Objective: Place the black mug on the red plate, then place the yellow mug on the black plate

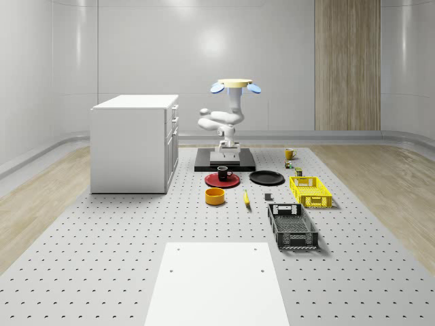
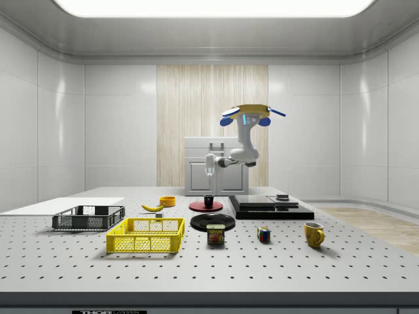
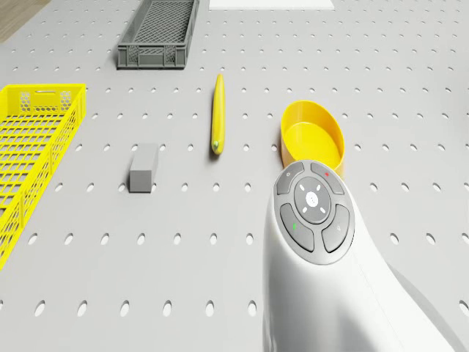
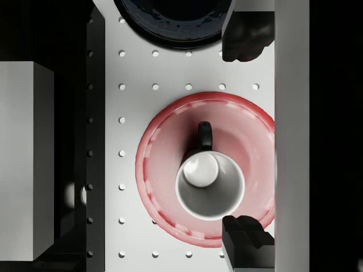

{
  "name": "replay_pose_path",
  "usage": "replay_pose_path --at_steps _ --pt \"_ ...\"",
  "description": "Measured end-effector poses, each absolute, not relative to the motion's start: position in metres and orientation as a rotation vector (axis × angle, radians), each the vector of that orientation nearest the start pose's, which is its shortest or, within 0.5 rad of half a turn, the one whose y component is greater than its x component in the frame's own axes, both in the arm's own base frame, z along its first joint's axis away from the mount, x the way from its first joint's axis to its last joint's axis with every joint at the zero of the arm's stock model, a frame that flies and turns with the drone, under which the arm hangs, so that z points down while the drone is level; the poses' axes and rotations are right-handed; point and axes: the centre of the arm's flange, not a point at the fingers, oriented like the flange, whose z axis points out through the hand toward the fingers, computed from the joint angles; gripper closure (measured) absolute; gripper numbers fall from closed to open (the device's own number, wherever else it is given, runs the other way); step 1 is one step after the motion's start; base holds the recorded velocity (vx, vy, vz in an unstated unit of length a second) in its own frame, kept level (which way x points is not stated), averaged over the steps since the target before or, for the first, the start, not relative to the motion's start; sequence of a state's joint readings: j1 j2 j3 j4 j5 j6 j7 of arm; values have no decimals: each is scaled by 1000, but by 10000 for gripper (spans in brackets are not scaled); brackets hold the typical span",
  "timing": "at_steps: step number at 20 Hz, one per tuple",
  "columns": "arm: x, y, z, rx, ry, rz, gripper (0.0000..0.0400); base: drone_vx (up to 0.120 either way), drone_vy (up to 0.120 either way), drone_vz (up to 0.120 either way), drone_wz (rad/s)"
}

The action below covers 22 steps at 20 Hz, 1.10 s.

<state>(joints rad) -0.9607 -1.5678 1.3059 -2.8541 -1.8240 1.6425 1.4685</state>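
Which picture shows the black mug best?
The wrist view: the black mug sits upright on the red plate, seen straight down with its white inside and handle. The whole-scene view and side view show it small under the gripper.

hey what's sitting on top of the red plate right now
The black mug stands upright on the red plate, with the open gripper above it. The mug covers the plate's surface beneath it.
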Motion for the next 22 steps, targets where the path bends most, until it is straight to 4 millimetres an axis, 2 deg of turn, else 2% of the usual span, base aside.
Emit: replay_pose_path --at_steps 22 --pt "299 70 511 1 -2 786 0 -120 120 0 0"
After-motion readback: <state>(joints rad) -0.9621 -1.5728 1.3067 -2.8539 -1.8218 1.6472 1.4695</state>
